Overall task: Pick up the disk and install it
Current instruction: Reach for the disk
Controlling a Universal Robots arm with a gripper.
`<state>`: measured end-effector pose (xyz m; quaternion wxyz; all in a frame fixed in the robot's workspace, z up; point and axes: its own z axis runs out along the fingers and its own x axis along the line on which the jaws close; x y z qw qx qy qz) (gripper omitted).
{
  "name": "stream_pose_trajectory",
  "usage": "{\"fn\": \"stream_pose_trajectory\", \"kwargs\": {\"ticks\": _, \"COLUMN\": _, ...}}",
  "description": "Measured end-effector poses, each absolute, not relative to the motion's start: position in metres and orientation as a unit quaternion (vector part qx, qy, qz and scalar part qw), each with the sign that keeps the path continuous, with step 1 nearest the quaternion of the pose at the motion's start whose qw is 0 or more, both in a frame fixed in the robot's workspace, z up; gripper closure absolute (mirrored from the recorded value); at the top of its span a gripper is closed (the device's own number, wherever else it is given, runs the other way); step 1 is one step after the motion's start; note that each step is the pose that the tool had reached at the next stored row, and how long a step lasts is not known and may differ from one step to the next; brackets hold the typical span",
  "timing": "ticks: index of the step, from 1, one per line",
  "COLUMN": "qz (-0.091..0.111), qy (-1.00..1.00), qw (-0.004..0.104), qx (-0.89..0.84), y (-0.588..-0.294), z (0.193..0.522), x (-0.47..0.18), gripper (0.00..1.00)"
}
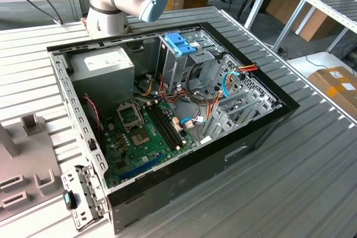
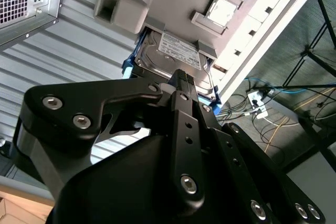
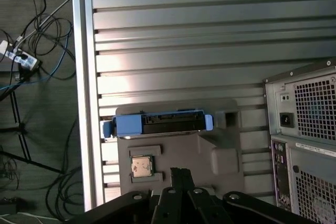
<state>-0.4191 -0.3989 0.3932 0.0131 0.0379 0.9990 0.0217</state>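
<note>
A: Black computer case [image 1: 184,189], exterior view, lid off, lying on slatted worktop [image 1: 312,193].
B: Second wrist view?
A: Disk [image 2: 176,56] — metal, stiff, likely weighty, shock-sensitive. Propped in grey holder [image 2: 131,9] near the case. Tool [image 2: 181,76] clenched, empty, clear of it.
B: First wrist view?
A: Blue bracket [image 3: 128,124] edge-up — take the long sides, I judge.
</note>
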Motion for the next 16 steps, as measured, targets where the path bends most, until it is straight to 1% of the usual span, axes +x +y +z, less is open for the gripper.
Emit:
{"fn": "stream_pose_trajectory", "kwargs": {"ticks": 7, "qz": 0.022, "qy": 0.999, "qw": 0.013, "qx": 0.038, "y": -0.399, "z": 0.393, "x": -0.431, "gripper": 0.9}}
{"fn": "stream_pose_trajectory", "kwargs": {"ticks": 16, "qz": 0.022, "qy": 0.999, "qw": 0.013, "qx": 0.038, "y": -0.399, "z": 0.393, "x": -0.432, "gripper": 0.9}}
